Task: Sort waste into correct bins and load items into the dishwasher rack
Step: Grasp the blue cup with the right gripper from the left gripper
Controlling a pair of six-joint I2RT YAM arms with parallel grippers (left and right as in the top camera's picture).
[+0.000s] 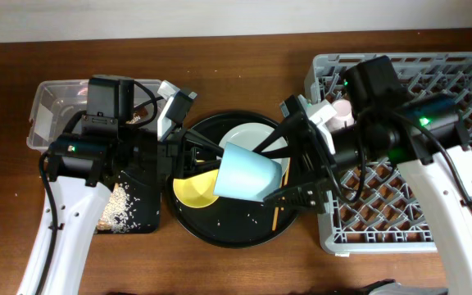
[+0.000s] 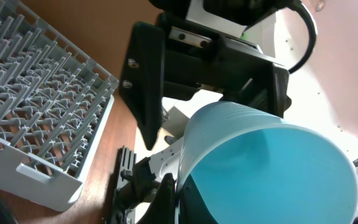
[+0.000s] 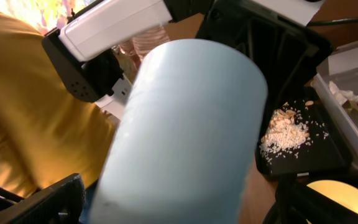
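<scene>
Left of the dishwasher rack (image 1: pixel 465 74), the blue cup (image 1: pixel 248 174), clenched by the left gripper (image 1: pixel 206 156), lies between the jaws of the released right gripper (image 1: pixel 270 174).

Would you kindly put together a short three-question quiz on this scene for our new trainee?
1. True or false: the blue cup stands in the grey rack.
2. Which gripper has its jaws wide open around the cup? A) left gripper B) right gripper C) neither
3. Fill in: the yellow bowl lies on the round black ____.

Key
1. False: it hangs tilted in the air, outside the grey rack.
2. B
3. tray
</scene>
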